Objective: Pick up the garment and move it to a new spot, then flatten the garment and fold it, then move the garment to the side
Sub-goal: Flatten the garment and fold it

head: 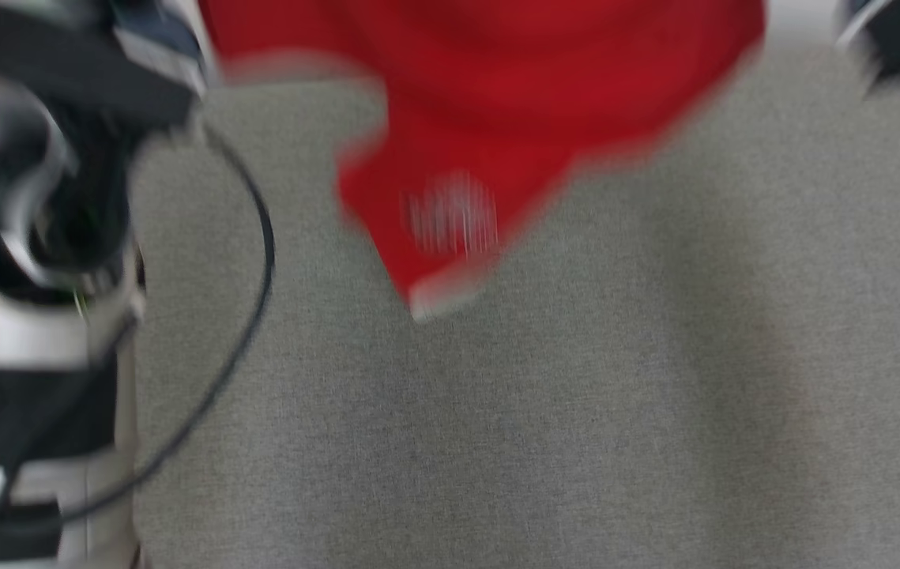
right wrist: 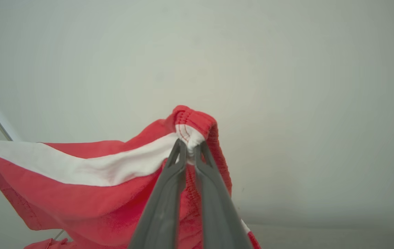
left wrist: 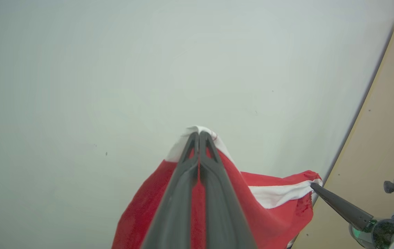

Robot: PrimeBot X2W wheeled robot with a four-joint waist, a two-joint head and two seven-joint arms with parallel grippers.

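- While the red garment (head: 497, 118) hangs above the grey table (head: 497, 442), left gripper (left wrist: 199, 133) is clamped tight on a white-edged corner, right gripper (right wrist: 190, 145) pinched narrow on a bunched hem.
- Both pinches sit at the very fabric edge; a fast swing could pull cloth free and drop one side onto the table.
- Lower corner dangles above the table; set down like that, it likely folds under.
- Black cable (head: 264, 237) loops above the table's left side; could snag cloth.
- Head view is smeared, landing spot hard to judge.
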